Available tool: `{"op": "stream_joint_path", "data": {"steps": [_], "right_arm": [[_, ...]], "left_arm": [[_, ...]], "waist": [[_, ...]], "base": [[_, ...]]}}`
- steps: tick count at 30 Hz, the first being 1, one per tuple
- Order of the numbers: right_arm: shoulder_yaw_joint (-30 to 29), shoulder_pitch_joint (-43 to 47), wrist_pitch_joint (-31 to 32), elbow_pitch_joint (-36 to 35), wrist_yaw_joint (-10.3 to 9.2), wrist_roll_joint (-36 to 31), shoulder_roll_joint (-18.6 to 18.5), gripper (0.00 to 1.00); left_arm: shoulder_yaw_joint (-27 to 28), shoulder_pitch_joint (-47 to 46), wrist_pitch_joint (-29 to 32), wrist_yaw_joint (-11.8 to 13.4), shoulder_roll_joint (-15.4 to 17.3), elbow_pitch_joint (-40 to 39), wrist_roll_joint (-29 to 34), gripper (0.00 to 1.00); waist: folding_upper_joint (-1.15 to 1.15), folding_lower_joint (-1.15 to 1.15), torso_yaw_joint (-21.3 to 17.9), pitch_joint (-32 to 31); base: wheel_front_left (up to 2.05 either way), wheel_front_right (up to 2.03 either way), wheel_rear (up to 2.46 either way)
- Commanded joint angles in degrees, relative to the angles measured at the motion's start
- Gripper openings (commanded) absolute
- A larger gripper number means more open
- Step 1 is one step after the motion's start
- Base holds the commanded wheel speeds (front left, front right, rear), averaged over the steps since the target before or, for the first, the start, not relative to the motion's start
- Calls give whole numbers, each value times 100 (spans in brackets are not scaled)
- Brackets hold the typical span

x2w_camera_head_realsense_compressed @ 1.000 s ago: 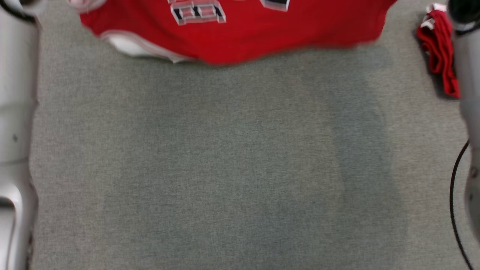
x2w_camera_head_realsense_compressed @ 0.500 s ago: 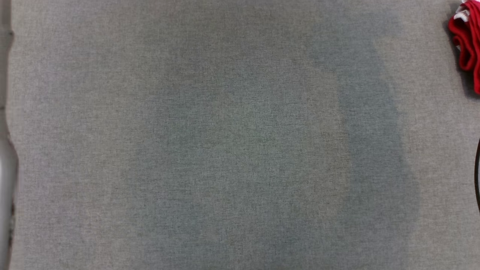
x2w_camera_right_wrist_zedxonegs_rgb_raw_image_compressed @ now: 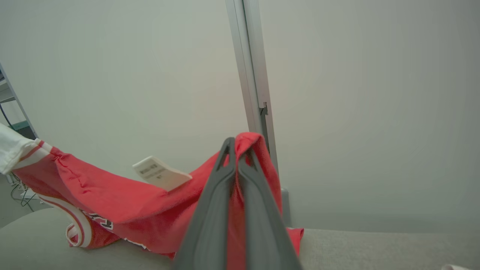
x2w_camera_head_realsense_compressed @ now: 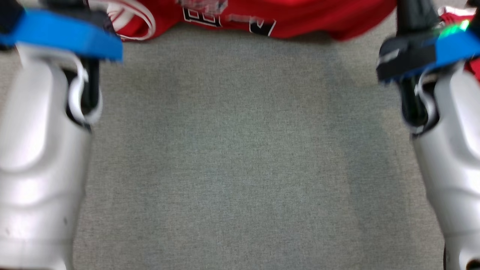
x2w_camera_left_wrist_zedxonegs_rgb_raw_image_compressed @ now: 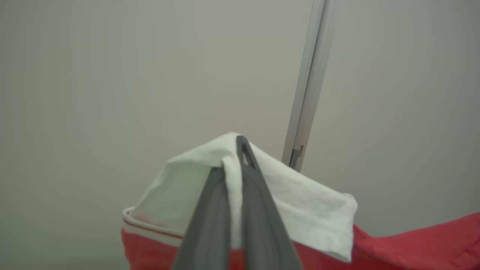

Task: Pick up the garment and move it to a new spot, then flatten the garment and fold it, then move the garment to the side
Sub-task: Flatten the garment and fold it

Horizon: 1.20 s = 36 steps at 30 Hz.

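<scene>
The red fabric jersey with white trim and black lettering (x2w_camera_head_realsense_compressed: 300,17) is hanging along the top of the head view, its lower part resting on the grey cloth-covered bench (x2w_camera_head_realsense_compressed: 240,150). The left gripper (x2w_camera_left_wrist_zedxonegs_rgb_raw_image_compressed: 238,150) is clamping its fingers (x2w_camera_left_wrist_zedxonegs_rgb_raw_image_compressed: 210,225) on a white sleeve, and the right gripper (x2w_camera_right_wrist_zedxonegs_rgb_raw_image_compressed: 237,150) is clamping on a red edge. Assessment: pick-up is done and relocation is under way. Flattening, folding and setting aside are outstanding.

Flat grey woven-fabric surface (x2w_camera_head_realsense_compressed: 240,150) with red cloth at the top of the frame.
Head view: a red cloth garment with white trim and black lettering (x2w_camera_head_realsense_compressed: 300,17) lies along the top edge. In the right wrist view its lower folds (x2w_camera_right_wrist_zedxonegs_rgb_raw_image_compressed: 123,228) touch the surface. A small red cloth bundle (x2w_camera_head_realsense_compressed: 474,69) sits at the upper right.
</scene>
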Motion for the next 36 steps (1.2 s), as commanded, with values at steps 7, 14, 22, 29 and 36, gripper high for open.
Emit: {"op": "stream_joint_path", "data": {"steps": [7, 14, 22, 29, 36], "right_arm": [[37, 2032, -27, -840, 1, 77, -66, 0], [111, 3640, -27, -1221, 1, 243, -57, 0], [133, 4873, -28, -1403, 1, 227, -40, 0], [-152, 6056, -28, -1772, 1, 230, 2, 0], [-300, 6671, -22, -2076, 1, 203, 74, 0]], "left_arm": [[160, 2497, -25, 260, -187, -1157, 64, 0], [245, 4342, -26, 472, -410, -1763, 14, 0], [212, 5789, -26, 646, -543, -2151, -77, 0], [21, 6717, 106, 754, -490, -2378, -93, 0], [34, 7160, 175, 837, -427, -2683, -193, 0]], "waist": [[0, 1, 19, -598], [0, 1, 139, -1155], [0, 1, 202, -1744], [0, 1, 331, -2232], [0, 1, 322, -2288]], "base": [[0, 0, 0], [0, 0, 0], [0, 0, 0], [0, 0, 0], [0, 0, 0]]}}
